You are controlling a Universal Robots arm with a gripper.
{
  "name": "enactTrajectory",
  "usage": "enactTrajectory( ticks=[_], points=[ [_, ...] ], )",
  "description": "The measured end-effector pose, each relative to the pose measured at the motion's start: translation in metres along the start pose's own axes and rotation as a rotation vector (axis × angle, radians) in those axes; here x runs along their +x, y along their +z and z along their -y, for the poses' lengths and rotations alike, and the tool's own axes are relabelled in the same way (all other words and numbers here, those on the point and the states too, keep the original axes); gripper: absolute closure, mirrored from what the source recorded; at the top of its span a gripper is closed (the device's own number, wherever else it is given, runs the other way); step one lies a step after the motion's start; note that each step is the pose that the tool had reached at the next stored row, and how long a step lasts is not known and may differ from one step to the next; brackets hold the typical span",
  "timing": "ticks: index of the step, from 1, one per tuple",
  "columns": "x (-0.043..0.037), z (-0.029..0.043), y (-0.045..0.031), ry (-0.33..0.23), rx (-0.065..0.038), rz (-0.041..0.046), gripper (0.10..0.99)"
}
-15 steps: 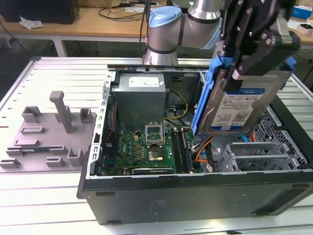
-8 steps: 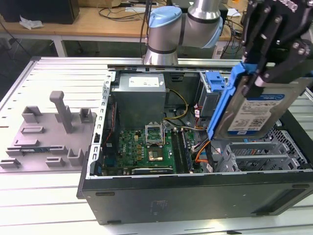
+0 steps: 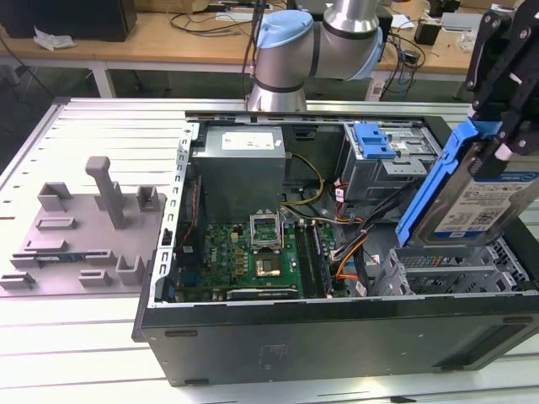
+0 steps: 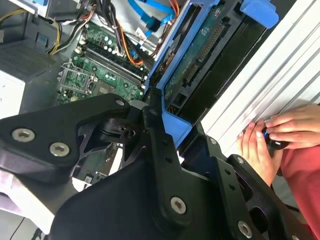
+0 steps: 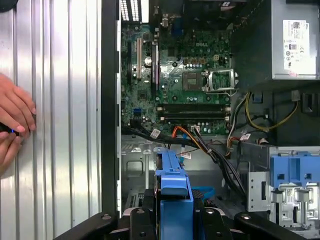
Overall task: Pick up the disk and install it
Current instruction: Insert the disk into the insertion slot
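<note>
Sitting at the exterior view's left, a grey holder (image 3: 84, 223) rested on the worktop (image 3: 59, 337). The open computer case (image 3: 337, 341) lay mid-scene. At the exterior view's right, the pincer (image 3: 498, 151) was clamped on the disk (image 3: 472, 202), tilted above the case's drive cage.

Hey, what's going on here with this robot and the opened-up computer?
A robot arm's black claw is clamped on a flat silver hard drive in a blue plastic carrier. It holds the drive tilted over the grey metal drive cage, at the exterior view's right end of the open black computer case. The drive is not yet seated in the cage. A person's hands rest on the ribbed metal table beside the case.
</note>
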State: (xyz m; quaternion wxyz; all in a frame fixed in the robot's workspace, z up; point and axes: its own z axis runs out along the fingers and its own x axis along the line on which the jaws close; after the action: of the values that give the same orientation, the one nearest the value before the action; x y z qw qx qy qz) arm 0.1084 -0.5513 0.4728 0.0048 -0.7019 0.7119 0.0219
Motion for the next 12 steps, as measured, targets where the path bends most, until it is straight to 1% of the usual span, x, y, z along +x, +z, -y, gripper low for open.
enactTrajectory(
  ticks=[5, 12],
  points=[
    [0.0026, 0.0070, 0.0033, 0.000, 0.000, -0.0001, 0.722],
    [0.0030, 0.0061, 0.0035, 0.000, 0.000, -0.0003, 0.722]
  ],
)
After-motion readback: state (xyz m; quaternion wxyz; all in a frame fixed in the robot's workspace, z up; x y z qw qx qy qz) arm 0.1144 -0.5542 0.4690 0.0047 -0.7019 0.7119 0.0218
